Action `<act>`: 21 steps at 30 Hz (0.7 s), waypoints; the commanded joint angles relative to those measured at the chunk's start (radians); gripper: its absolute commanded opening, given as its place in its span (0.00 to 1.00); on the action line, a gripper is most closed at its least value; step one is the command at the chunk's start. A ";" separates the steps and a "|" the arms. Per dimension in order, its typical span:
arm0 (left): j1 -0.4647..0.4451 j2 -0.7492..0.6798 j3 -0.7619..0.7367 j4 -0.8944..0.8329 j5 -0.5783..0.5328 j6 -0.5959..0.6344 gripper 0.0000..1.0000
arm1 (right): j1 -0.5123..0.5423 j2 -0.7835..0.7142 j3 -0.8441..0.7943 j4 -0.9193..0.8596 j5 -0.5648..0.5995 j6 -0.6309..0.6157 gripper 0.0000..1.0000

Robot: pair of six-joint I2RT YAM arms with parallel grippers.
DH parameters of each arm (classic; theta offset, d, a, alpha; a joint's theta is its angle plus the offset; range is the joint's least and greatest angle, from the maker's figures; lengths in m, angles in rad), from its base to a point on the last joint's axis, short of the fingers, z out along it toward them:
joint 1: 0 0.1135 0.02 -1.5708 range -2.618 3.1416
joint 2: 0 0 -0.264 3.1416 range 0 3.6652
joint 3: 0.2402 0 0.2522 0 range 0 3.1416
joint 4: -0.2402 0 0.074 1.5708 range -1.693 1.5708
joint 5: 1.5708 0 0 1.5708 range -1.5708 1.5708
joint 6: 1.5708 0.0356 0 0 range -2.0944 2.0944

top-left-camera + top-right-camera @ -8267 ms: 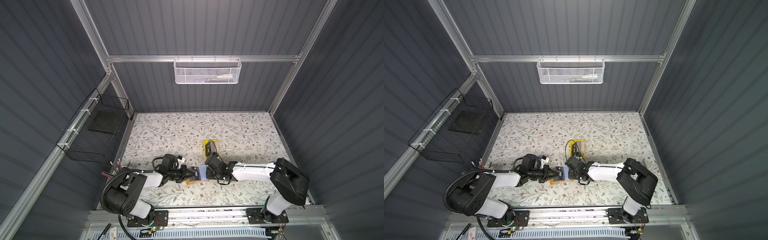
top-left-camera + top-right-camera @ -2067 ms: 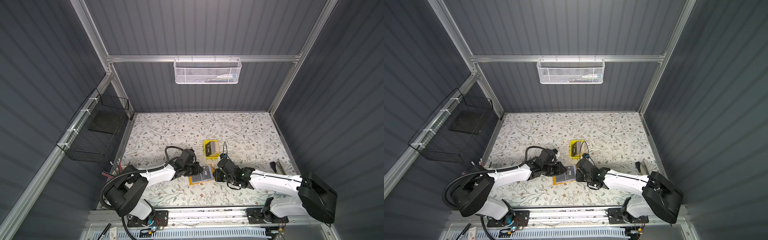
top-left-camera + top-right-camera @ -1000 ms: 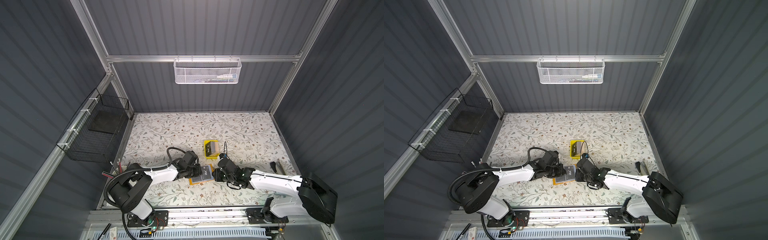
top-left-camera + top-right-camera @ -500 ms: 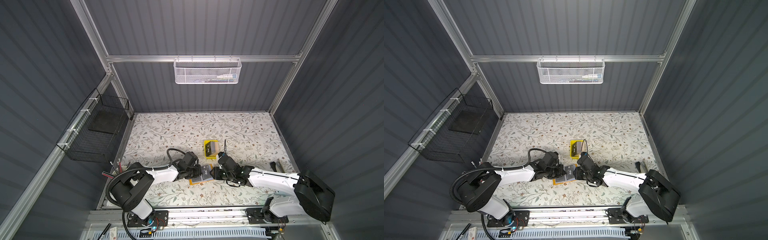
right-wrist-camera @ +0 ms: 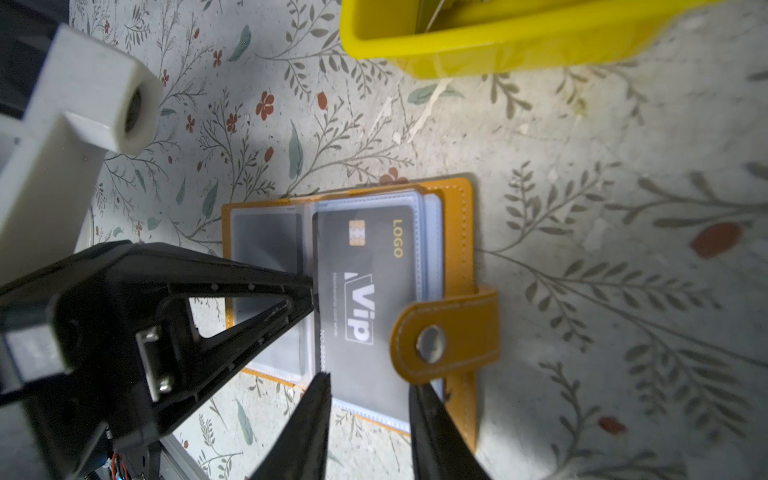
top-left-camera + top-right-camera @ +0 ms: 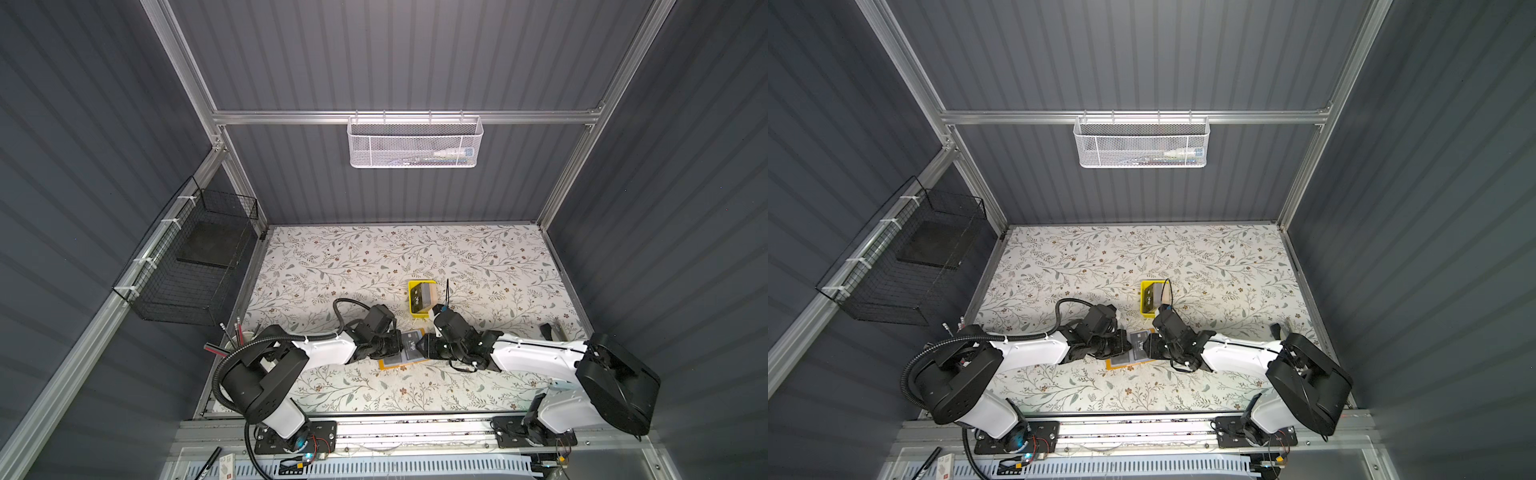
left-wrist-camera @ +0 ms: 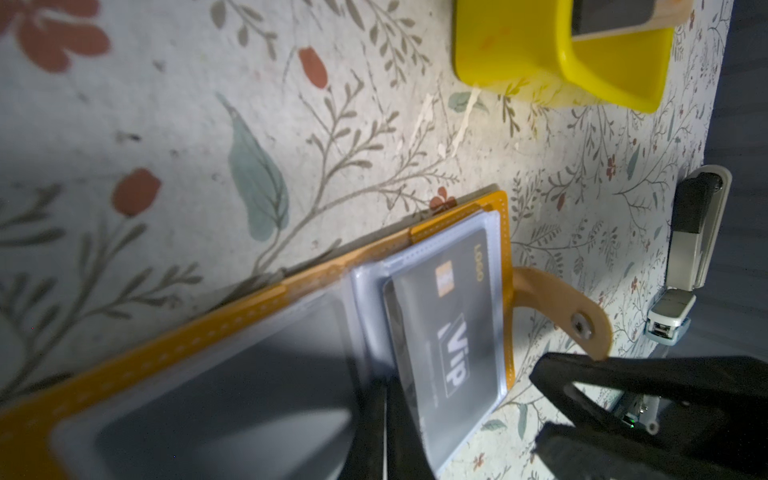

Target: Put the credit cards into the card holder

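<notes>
**Top views.** Card holder [image 6: 390, 365]: one, lying open on the table [image 6: 374, 266], between the left tool [image 6: 398, 347] and the right tool [image 6: 422, 348]. VIP card [image 6: 412, 345]: one, on the holder. Yellow tray [image 6: 417, 313]: one, just beyond the right tool, holding tray cards [image 6: 422, 296] whose count is unclear. The table is bare beyond the tray.

**Left wrist.** The VIP card [image 7: 453, 345] sits inside a clear sleeve [image 7: 370, 291]. The left tool is closed at the sleeve's edge.

**Right wrist.** The right tool [image 5: 370, 382] is narrowly parted over the card's near end, and contact cannot be told. Strap [image 5: 449, 336]: one, just beside the tool's finger.
</notes>
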 commanded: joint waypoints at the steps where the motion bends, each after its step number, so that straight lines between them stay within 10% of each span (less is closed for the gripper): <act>1: -0.007 -0.039 -0.014 -0.028 0.017 0.017 0.08 | -0.004 -0.010 -0.015 -0.005 0.019 0.006 0.34; 21: -0.007 0.013 0.038 -0.043 0.031 0.057 0.13 | -0.007 -0.001 -0.020 0.026 0.005 0.005 0.32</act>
